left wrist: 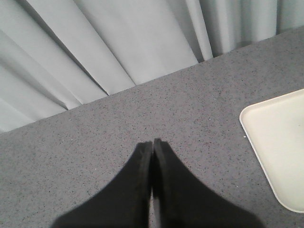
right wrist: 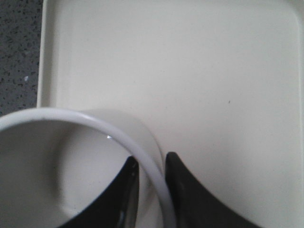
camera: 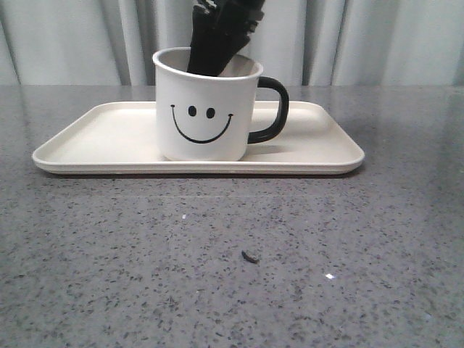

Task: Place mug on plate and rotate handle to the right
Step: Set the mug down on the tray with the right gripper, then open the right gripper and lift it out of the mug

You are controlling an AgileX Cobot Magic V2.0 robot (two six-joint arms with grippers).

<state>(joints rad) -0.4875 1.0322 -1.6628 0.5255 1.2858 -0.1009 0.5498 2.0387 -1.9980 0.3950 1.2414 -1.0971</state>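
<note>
Your right gripper (right wrist: 151,178) was pinched on the mug (camera: 205,109) wall, one finger inside the cup, one outside, rim running between them. In the front view it came down into the mug from above, at the back side of the rim. Your left gripper (left wrist: 152,152) sat w/ fingers pressed together, nothing between them, over bare grey speckled tabletop (left wrist: 118,123), the plate's corner off to one side and curtain (left wrist: 118,42) folds beyond the table edge.

The mug stood nearly upright on the plate (camera: 94,141), roughly mid-plate, slightly right of centre in the front view. Its axis leaned slightly to the right, smiley face toward the camera, and the handle (camera: 274,109) pointed to the right, approx parallel to the plate's long side. The plate's long axis ran left-right.

Room: open plate surface lay on both sides of the mug, more on the left. The handle stayed well inside the right rim. Bare tabletop lay in front, w/ one small dark speck (camera: 250,256) on it.

Count: 1 mug, 1 plate, 1 handle, 2 grippers.
</note>
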